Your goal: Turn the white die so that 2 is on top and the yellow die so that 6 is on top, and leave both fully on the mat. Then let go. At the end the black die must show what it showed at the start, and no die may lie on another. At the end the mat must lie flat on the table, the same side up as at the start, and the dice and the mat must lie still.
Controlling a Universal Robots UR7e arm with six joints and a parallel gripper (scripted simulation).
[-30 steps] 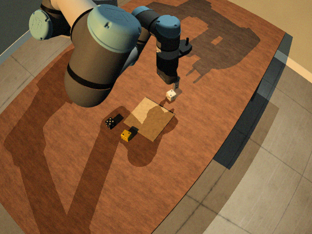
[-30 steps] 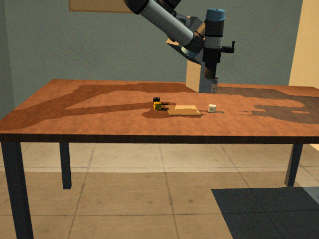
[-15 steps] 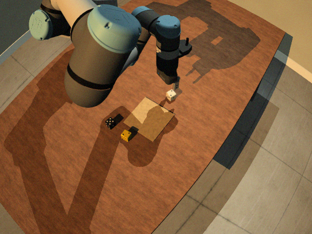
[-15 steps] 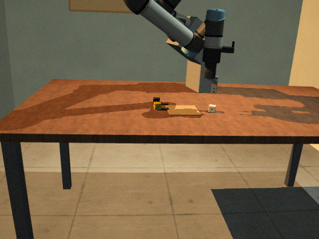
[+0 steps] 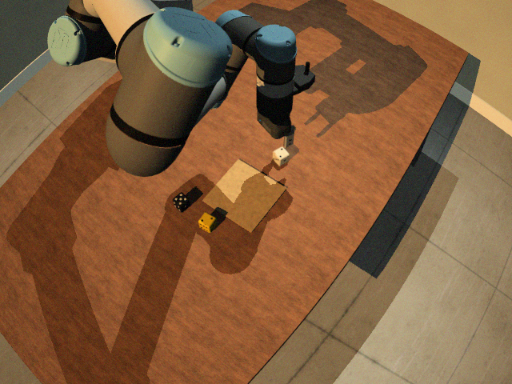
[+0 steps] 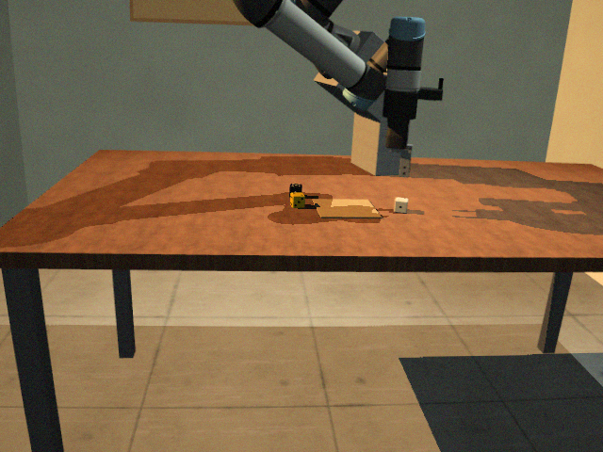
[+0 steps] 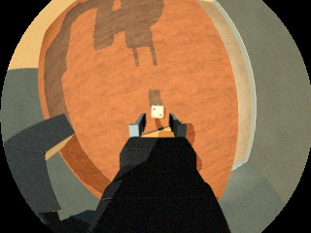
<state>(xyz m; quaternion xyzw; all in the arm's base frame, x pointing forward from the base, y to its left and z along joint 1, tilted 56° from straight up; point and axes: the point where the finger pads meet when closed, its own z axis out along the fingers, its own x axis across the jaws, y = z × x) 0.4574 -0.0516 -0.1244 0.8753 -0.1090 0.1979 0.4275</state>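
Presently, pincer: the two-finger gripper (image 5: 288,138) (image 6: 404,160) (image 7: 157,118) stands well open above the table (image 5: 214,322) (image 6: 194,238) (image 7: 194,73), nothing between its fingers.
White die (image 5: 281,156) (image 6: 400,205) (image 7: 157,112): below the fingertips, on the table just beside the mat; in the wrist view, nearly centred across the opening and forward of the tips, so descent probably needs a slight forward shift.
Mat (image 5: 264,206) (image 6: 348,211) (image 7: 160,134): flat, carrying neither task die.
Yellow die (image 5: 206,222) (image 6: 297,200): beyond the mat's opposite side, near the black die (image 5: 181,202) (image 6: 295,187).
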